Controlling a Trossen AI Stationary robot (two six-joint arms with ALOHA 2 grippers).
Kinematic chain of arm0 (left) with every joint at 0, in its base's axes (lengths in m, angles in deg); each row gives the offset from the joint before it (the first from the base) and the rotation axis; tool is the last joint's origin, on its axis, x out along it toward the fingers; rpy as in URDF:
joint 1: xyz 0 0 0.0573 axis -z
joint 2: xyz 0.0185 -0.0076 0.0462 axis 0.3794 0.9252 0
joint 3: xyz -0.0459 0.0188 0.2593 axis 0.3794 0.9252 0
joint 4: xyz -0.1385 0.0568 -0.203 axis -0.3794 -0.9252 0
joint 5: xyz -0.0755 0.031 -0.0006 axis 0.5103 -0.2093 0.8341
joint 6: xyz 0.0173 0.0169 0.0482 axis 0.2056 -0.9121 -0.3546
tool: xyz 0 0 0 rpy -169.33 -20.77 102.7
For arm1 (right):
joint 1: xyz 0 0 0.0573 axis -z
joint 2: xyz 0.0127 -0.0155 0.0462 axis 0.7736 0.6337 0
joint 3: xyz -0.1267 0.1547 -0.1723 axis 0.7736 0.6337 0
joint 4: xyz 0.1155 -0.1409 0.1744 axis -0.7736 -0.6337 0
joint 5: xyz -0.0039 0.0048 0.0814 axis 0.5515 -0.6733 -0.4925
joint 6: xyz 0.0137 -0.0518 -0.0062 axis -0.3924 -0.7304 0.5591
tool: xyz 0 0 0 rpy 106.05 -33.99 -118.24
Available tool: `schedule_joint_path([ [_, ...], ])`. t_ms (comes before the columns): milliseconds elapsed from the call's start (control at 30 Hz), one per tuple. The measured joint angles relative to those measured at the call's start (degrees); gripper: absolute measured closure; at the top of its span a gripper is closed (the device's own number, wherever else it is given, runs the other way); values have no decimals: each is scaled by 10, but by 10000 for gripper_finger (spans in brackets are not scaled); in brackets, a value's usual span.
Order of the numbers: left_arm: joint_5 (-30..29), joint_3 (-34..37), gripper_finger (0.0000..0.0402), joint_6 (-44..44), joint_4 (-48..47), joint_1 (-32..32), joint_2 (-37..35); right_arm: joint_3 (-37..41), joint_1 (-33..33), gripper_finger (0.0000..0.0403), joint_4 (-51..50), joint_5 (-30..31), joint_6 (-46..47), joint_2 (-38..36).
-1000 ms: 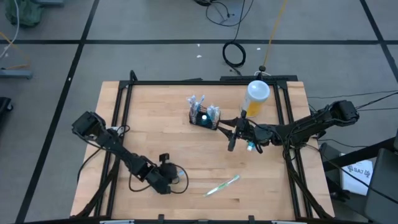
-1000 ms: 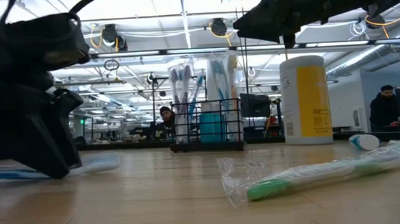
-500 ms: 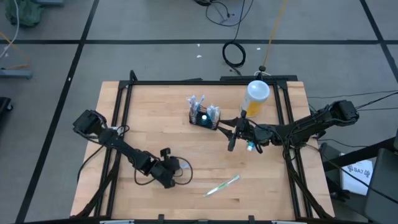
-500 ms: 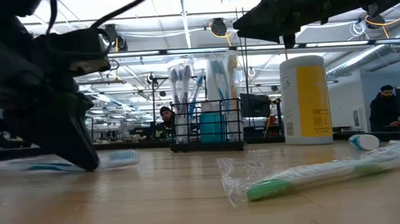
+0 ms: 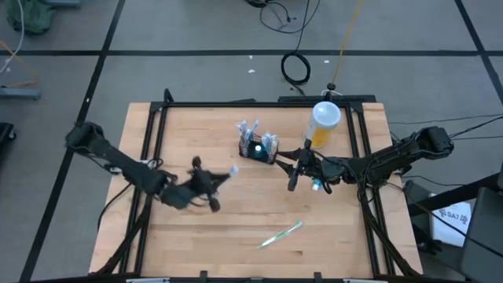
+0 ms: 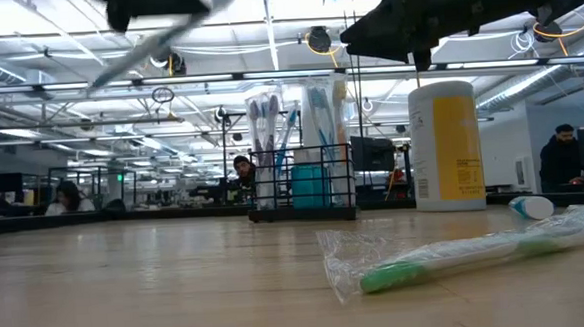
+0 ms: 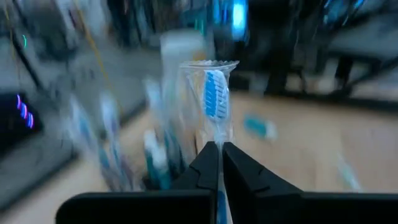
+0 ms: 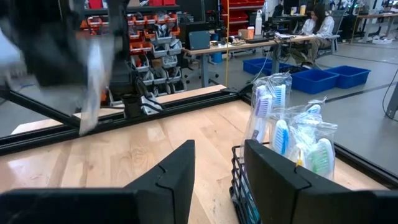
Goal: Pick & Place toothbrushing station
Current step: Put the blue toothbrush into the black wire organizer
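A wrapped blue toothbrush was held aloft by the left gripper.

From above, the left gripper (image 5: pixel 206 182) was seen mid-table, the small black wire-frame caddy (image 5: pixel 258 148) standing behind, beside the tall yellow bottle (image 5: pixel 323 123); the right gripper (image 5: pixel 294 177) was held half-open near the caddy. In the left wrist view, the jaws were pinched on the plastic-wrapped blue-bristled toothbrush (image 7: pixel 215 99). In the right wrist view, the caddy (image 8: pixel 287 146) was filled with wrapped brushes.

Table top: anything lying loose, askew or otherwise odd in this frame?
One wrapped green toothbrush lies loose near the front edge, far from the caddy, and a small white-and-teal item sits beneath the right arm. The yellow bottle stands upright. Nothing looks spilled or damaged.
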Motion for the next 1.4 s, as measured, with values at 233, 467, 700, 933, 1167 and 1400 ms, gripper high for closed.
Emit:
schedule_joint_path([
  [233, 231, -1, 396, -218, 222, -58, -25, 0, 0, 273, 0, 0, 0, 0],
  [467, 248, -1, 397, -220, 257, -157, 14, 0, 0, 273, 0, 0, 0, 0],
  [700, 316, -1, 397, -226, 389, -242, 87, 0, 0, 273, 0, 1, 0, 0],
  [933, 380, -1, 397, -253, 535, -318, 116, 0, 0, 273, 0, 0, 0, 0],
  [1167, 458, 29, 393, -221, 566, -373, 125, 0, 0, 273, 0, 0, 0, 0],
  [1400, 467, 146, 390, -213, 812, -392, 174, 0, 0, 273, 0, 0, 0, 0],
])
